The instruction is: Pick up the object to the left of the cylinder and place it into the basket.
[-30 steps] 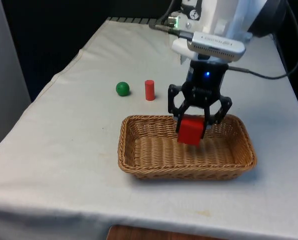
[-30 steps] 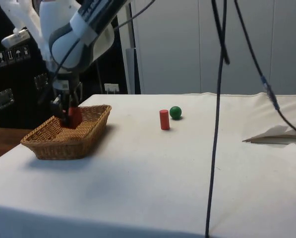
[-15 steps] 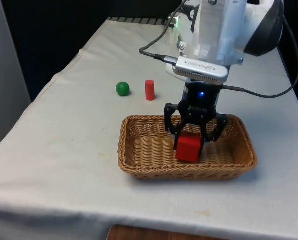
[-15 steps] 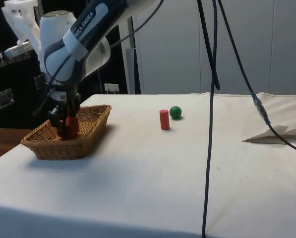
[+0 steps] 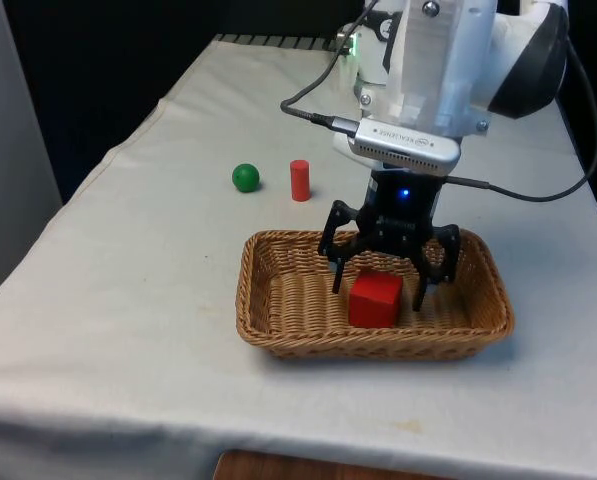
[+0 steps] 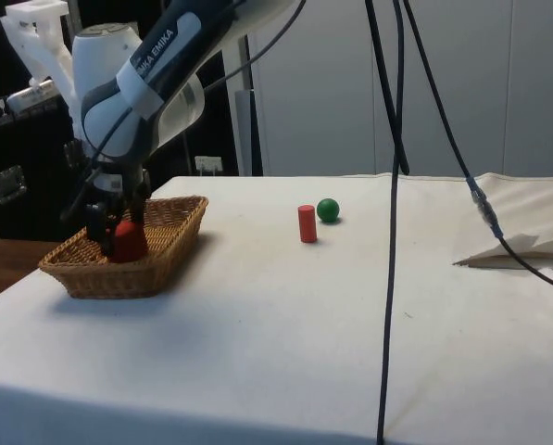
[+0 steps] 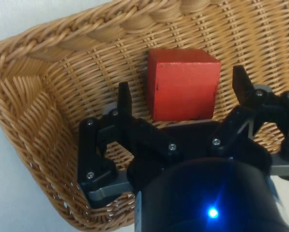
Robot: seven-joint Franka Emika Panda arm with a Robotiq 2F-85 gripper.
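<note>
Red cube (image 5: 375,300) sits on the woven floor of the wicker basket (image 5: 278,330), released: the claw (image 5: 378,288) stands spread around it, one finger on each side with a gap to the block's faces. The wrist view makes that gap plain, the fingers (image 7: 123,99) clear of the cube (image 7: 182,83) on both sides, which the front view only suggests. In the side view the claw (image 6: 109,243) and the cube (image 6: 128,241) overlap, and much of the block lies behind the basket (image 6: 156,264) wall.

Within the basket the cube lies a little toward the front view's right of centre, with bare weave on the front view's left and less on the other side. The fingertips reach below the rim.

Beyond the basket's far rim stand a small red cylinder (image 5: 299,180) and, just beside it on the front view's left, a green ball (image 5: 245,177), apart from each other and well apart from the basket. The white worktop (image 5: 128,300) stretches open around them. A black cable (image 6: 392,232) hangs across the side view.
</note>
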